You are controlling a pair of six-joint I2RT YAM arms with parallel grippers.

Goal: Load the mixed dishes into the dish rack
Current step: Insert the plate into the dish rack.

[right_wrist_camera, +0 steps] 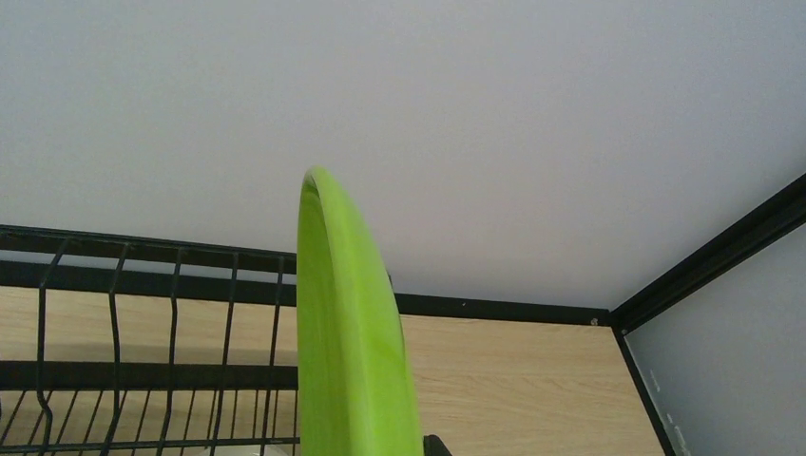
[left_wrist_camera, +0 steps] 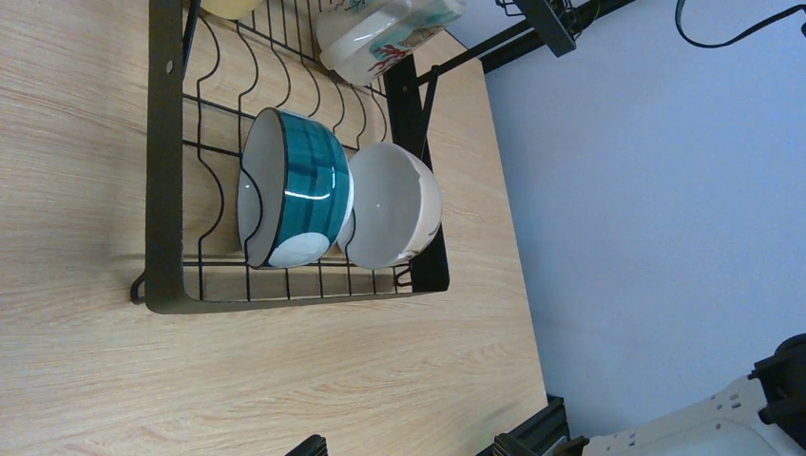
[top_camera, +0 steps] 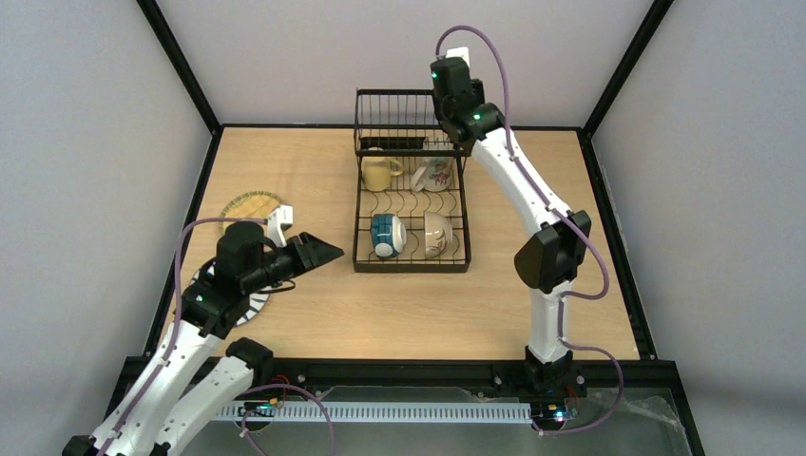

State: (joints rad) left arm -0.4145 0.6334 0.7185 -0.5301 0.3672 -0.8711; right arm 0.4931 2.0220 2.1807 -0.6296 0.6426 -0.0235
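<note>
My right pincer (right_wrist_camera: 385, 448) clamps the lime green plate (right_wrist_camera: 352, 361), which stands upright at the dish rack's (top_camera: 411, 268) tall end. My left pincer (top_camera: 321, 252) hangs wide open over the counter (top_camera: 399, 313).

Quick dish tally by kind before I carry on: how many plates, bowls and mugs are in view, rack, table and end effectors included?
Plates: 3 (lime green plate, tan woven-look plate, black-striped white plate)
Bowls: 2 (blue bowl, white bowl)
Mugs: 2 (pale yellow mug, white patterned mug)
Total: 7
</note>
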